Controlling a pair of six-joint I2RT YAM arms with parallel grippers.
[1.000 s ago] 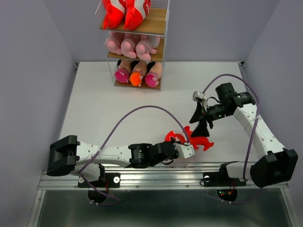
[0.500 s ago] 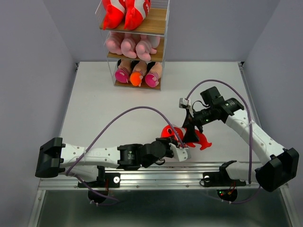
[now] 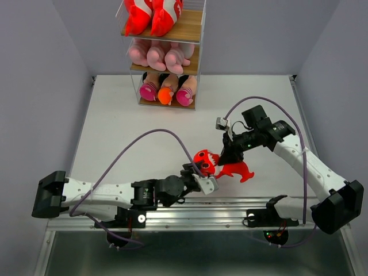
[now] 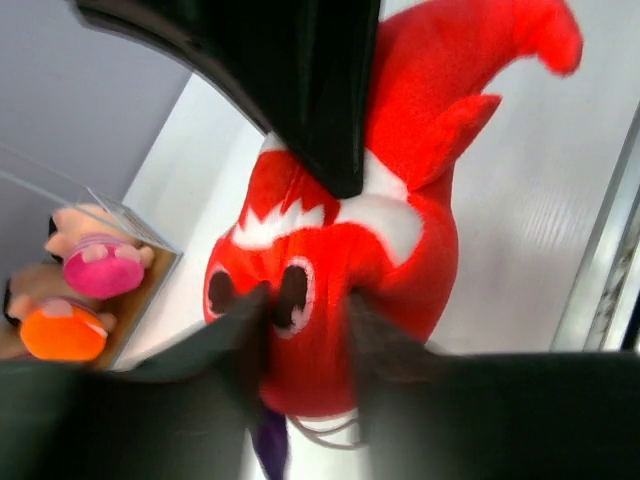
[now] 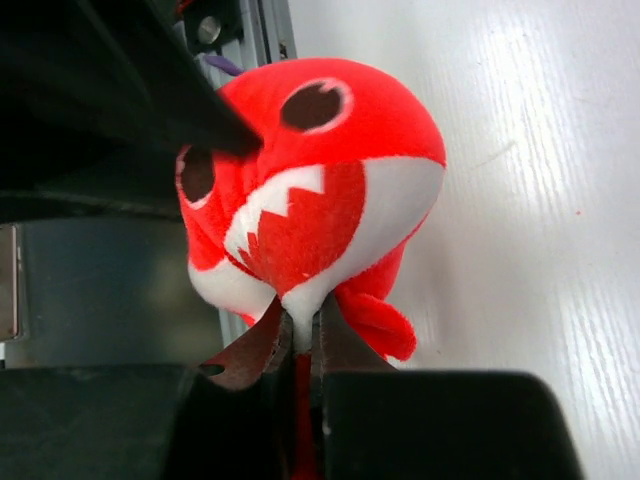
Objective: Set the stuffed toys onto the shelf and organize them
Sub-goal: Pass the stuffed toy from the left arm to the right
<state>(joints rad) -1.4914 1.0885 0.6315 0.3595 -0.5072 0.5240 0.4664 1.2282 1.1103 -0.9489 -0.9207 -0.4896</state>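
Observation:
A red shark (image 3: 207, 163) with a white belly hangs well above the table's near middle. My right gripper (image 3: 225, 156) is shut on a fold of its white belly (image 5: 300, 325). My left gripper (image 3: 195, 172) faces the shark's head (image 4: 330, 240); its blurred fingers (image 4: 250, 320) stand apart on either side of the forehead, still against the plush. The right gripper's black finger (image 4: 300, 90) crosses the top of the left wrist view. On the shelf (image 3: 192, 26) sit two red sharks (image 3: 150, 16) on top, pink animals (image 3: 156, 56) in the middle and dolls (image 3: 167, 92) at the bottom.
The shelf stands at the table's far edge against the grey back wall. A purple cable (image 3: 155, 135) loops over the table from the left arm. The metal rail (image 3: 172, 218) runs along the near edge in front of the shark.
My right gripper came in from the right and closed on the shark's belly. The left fingers have parted and the left arm has drawn back to the left. The shark now faces upward.

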